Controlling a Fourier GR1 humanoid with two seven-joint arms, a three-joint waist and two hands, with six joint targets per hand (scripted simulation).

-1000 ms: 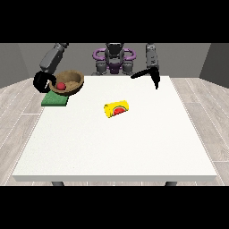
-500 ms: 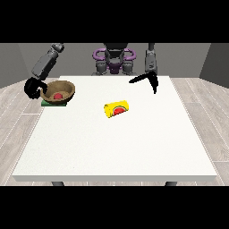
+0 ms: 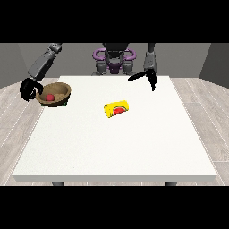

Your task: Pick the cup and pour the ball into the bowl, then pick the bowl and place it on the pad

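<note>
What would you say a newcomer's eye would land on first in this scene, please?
Probably the yellow cup with a watermelon picture, lying on its side near the middle of the large white table. Next, the brown wooden bowl holding a red ball at the table's far corner at the view's left, over a green pad that barely shows, with the black hand at the view's left at the bowl's rim.

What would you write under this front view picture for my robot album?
Hand at the view's left holds the brown bowl with the red ball over the green pad; yellow cup lies tipped.
</note>
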